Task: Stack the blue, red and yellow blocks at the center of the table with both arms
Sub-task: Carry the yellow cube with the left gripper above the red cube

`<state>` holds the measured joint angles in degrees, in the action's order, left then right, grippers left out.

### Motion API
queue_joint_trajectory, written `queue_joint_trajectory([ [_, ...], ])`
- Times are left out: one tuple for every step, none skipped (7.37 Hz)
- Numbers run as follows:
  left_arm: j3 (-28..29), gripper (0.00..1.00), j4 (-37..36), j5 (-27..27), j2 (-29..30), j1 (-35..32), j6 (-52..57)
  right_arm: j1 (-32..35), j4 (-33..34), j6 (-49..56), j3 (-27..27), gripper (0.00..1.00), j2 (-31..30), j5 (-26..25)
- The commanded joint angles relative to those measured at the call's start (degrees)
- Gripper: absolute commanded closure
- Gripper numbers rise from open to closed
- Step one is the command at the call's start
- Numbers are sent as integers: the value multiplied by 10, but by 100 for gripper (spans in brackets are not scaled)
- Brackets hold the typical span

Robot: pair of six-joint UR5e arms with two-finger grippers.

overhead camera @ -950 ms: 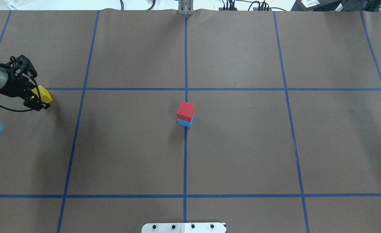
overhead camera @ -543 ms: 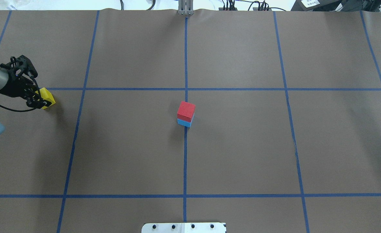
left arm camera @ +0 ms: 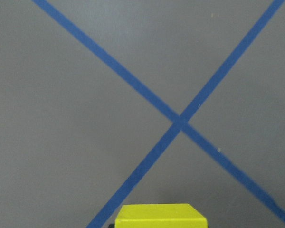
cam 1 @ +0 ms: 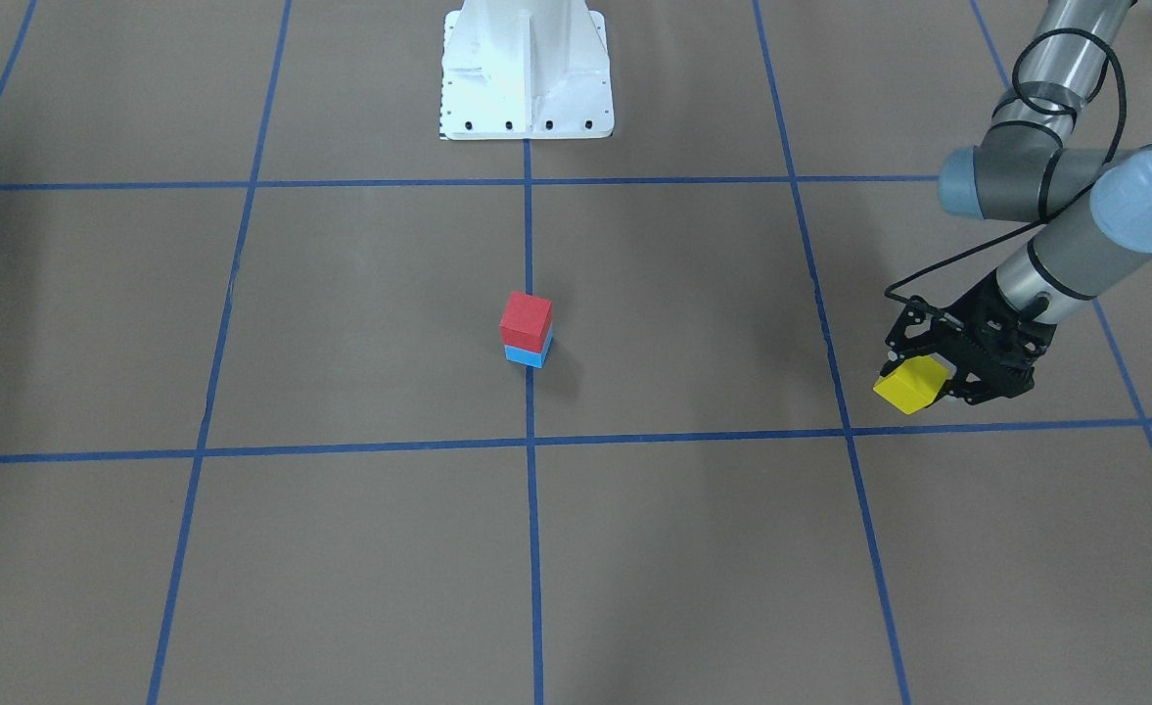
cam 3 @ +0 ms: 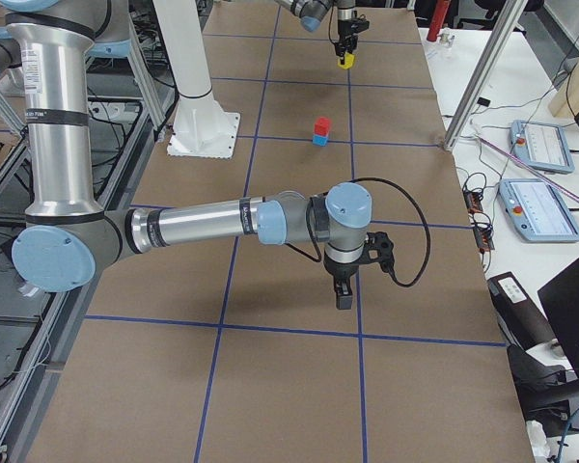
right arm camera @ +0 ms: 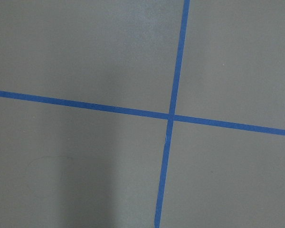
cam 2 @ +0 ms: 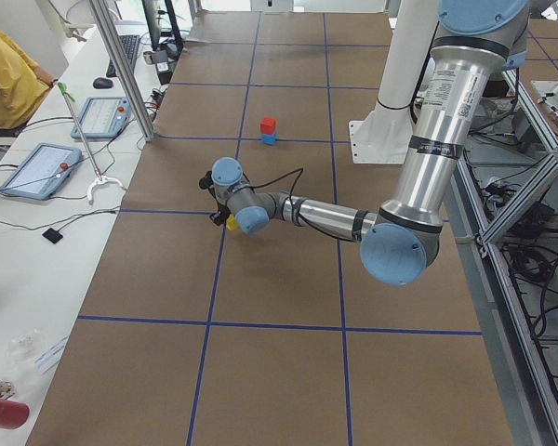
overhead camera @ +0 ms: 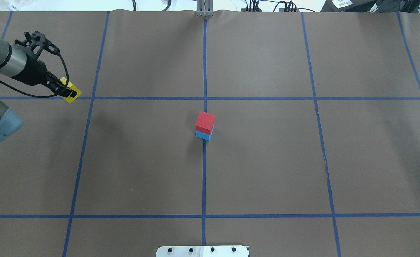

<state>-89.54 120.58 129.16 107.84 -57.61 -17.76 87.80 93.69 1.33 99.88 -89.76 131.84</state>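
A red block (overhead camera: 205, 122) sits on a blue block (overhead camera: 202, 135) at the table's center, also in the front view (cam 1: 526, 318). My left gripper (overhead camera: 69, 92) is shut on the yellow block (overhead camera: 69, 99) and holds it above the table at the far left, well away from the stack. The yellow block also shows in the front view (cam 1: 910, 384) and at the bottom edge of the left wrist view (left arm camera: 161, 216). My right gripper (cam 3: 343, 294) shows only in the exterior right view, pointing down over a tape crossing; I cannot tell if it is open or shut.
Blue tape lines (overhead camera: 204, 178) divide the brown table cover into a grid. The robot's white base (cam 1: 527, 73) stands at the table's near edge. Monitors and tablets (cam 2: 37, 167) lie on a side bench beyond the far edge.
My left gripper has risen with the yellow block in it, lifting it off the table, and has shifted a little toward the center and the far side. The stack has not moved.
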Motion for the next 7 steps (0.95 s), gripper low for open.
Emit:
queue_joint_trajectory([
  [-83,100,-159,-50,87,32,-165,0,0,-2,0,0,-1,0],
  [-99,100,-227,-92,137,80,-223,1,0,-3,0,0,-1,1],
  [-100,100,-299,-130,199,126,-260,2,0,-3,0,0,-1,1],
  [-95,100,-327,-168,245,182,-299,3,0,-4,0,0,-1,1],
  [-80,100,-342,-193,288,217,-327,3,0,-4,0,0,-1,1],
  [-39,100,-351,-212,337,241,-344,3,0,-4,0,0,0,2],
  [-15,100,-351,-236,361,265,-361,3,0,-4,0,0,0,2],
])
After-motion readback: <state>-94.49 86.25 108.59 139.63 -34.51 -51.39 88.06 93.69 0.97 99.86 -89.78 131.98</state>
